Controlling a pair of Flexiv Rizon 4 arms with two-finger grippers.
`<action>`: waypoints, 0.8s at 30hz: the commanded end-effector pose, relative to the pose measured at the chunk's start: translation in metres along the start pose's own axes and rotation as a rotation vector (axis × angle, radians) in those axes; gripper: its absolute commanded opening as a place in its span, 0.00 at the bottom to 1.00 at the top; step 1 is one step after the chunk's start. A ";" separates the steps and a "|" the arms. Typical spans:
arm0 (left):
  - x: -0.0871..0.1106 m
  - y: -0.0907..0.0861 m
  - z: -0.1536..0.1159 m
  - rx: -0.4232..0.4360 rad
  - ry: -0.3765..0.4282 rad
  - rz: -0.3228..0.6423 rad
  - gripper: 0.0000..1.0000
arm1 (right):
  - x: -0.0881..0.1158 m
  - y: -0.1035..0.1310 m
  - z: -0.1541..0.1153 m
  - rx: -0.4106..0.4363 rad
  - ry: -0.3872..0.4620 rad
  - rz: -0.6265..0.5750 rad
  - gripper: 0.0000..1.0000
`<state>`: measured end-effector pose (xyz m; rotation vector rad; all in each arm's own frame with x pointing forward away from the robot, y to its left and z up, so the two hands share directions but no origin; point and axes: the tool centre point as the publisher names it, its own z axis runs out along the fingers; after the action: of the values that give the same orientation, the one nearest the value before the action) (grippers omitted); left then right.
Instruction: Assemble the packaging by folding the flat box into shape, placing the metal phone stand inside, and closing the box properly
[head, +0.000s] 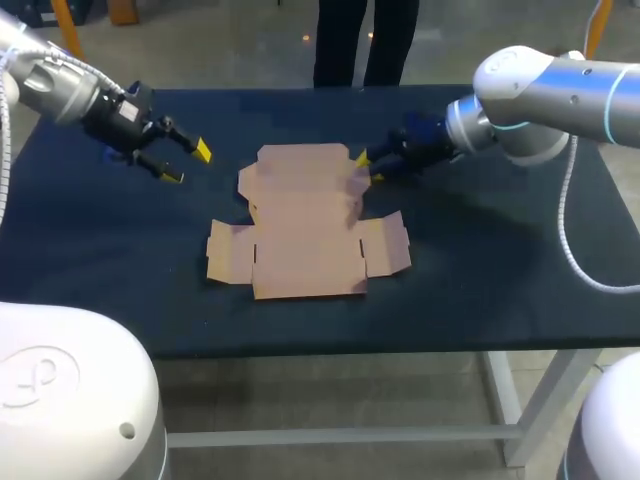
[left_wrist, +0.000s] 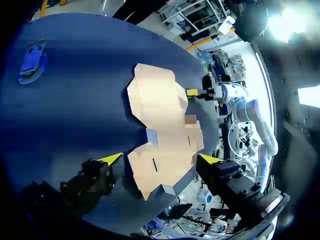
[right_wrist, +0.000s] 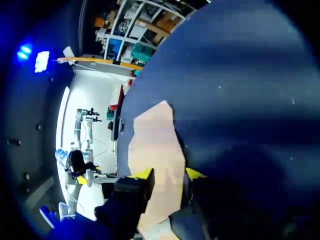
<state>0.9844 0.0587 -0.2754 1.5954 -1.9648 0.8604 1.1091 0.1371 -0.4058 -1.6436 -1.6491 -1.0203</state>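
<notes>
Cardboard is mostly flat at this point: the box blank (head: 305, 235) lies unfolded in the middle of the table (head: 480, 290), only the far right flap slightly raised, so I'd say we're at the very start of the folding step.

Right gripper (head: 366, 167) is down at the far right edge of the blank, open. The right wrist view shows the cardboard's edge sitting in the gap between its fingers, but I can't see it actually pinching anything. Left gripper (head: 188, 163) hangs above the table off the blank's far left corner, also open, holding nothing and clear of the cardboard.

Left wrist view picks up a small pale bluish object (left_wrist: 32, 60) on the table, well apart from the blank. Might be the phone stand, but it's too small to tell.

Next move, as I read it: the right gripper needs a proper hold on the far flap (head: 300, 165) to lift it along its crease. The left one should come in and pin the middle of the blank so the sheet doesn't slide. Loading the stand and closing up are a long way off.
</notes>
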 end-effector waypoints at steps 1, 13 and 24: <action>-0.002 0.002 -0.003 0.000 0.004 -0.002 1.00 | -0.005 0.004 0.009 0.001 0.035 -0.001 0.40; -0.006 0.005 -0.006 0.005 0.007 -0.009 1.00 | -0.007 0.008 0.025 -0.021 0.093 0.019 0.41; -0.006 0.005 -0.006 0.005 0.007 -0.010 1.00 | -0.007 0.009 0.025 -0.021 0.097 0.020 0.41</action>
<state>0.9808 0.0671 -0.2772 1.6016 -1.9494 0.8695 1.1159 0.1531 -0.4143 -1.6119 -1.5648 -1.0927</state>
